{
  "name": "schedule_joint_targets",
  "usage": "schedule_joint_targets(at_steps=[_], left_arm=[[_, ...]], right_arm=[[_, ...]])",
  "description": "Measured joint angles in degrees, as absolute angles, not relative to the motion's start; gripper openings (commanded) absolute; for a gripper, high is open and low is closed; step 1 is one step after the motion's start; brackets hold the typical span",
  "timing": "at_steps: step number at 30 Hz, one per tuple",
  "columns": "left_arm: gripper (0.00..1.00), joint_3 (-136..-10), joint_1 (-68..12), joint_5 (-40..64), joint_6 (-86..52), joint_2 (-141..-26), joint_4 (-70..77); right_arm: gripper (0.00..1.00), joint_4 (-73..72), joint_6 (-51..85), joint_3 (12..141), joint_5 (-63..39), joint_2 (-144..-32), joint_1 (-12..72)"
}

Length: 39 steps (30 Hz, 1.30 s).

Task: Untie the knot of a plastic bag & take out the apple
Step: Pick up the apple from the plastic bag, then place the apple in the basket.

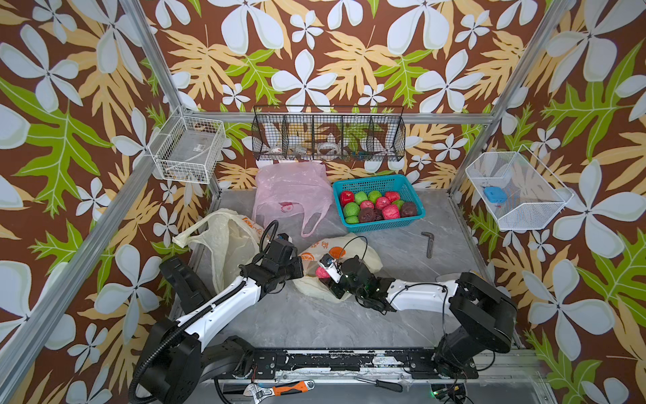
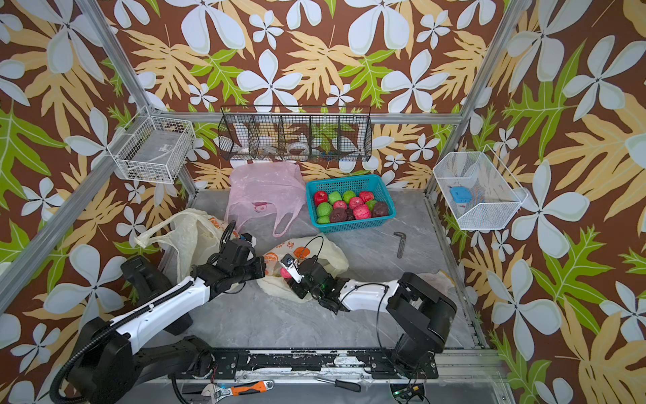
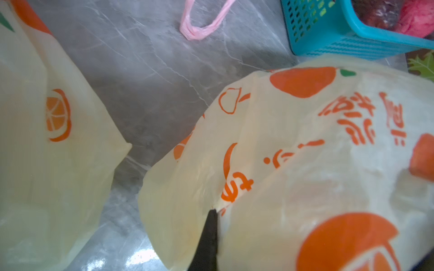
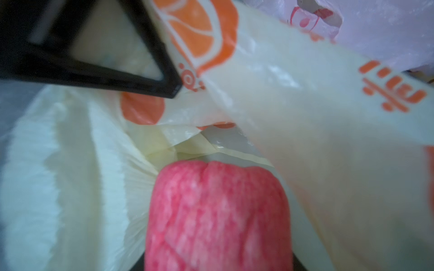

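While left claw (image 3: 212,219) pinches bag (image 1: 365,252), low-stretched right claw (image 1: 328,272) clasps apple (image 4: 218,211).

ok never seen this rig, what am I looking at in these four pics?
A robot: left arm and right arm at a grey table. Two pictures come from one stereo camera overhead; the other two from a camera on each wrist. The left end effector is shut on the edge of a cream, orange-printed bag. The right end effector sits at its mouth, closed on a pink apple. Also lying there: a teal basket of wrapped fruit, a pink bag, a second cream bag and a hex key.
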<state>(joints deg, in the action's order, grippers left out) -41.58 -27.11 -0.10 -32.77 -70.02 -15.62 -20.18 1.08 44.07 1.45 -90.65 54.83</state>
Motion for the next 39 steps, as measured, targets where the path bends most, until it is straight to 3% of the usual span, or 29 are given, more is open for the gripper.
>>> schedule_joint_targets(at_steps=[4,10,18,25,30,36,39], left_arm=[[0.01,-42.81,-25.98,-1.15,-32.95,-71.92,-16.12],[0.14,-44.31,-25.93,-1.21,-32.82,-71.33,-17.72],[0.38,-47.66,-25.93,-0.82,-29.23,-70.43,-19.18],[0.54,-48.86,-25.91,3.09,-22.7,-67.44,-19.88],[0.62,-48.84,-25.91,7.07,-17.23,-63.16,-20.97],[0.63,-47.29,-25.91,11.03,-11.92,-58.35,-22.5],[0.63,-46.61,-25.91,12.67,-10.48,-56.29,-22.68]], right_arm=[[0.41,-17.34,1.69,45.3,-0.12,-83.81,54.98],[0.41,-11.75,1.72,50.65,-1.52,-76.71,54.26],[0.43,-6.22,3.22,55.99,-0.36,-75.33,42.83],[0.46,-3.22,9.54,67.79,7.44,-91.22,31.48],[0.48,-1.04,11.51,79.4,11.27,-104.81,29.15],[0.54,0.14,10.13,92.62,16.03,-118.08,28.73],[0.64,1.34,9.23,100.49,18.72,-124.9,28.49]])
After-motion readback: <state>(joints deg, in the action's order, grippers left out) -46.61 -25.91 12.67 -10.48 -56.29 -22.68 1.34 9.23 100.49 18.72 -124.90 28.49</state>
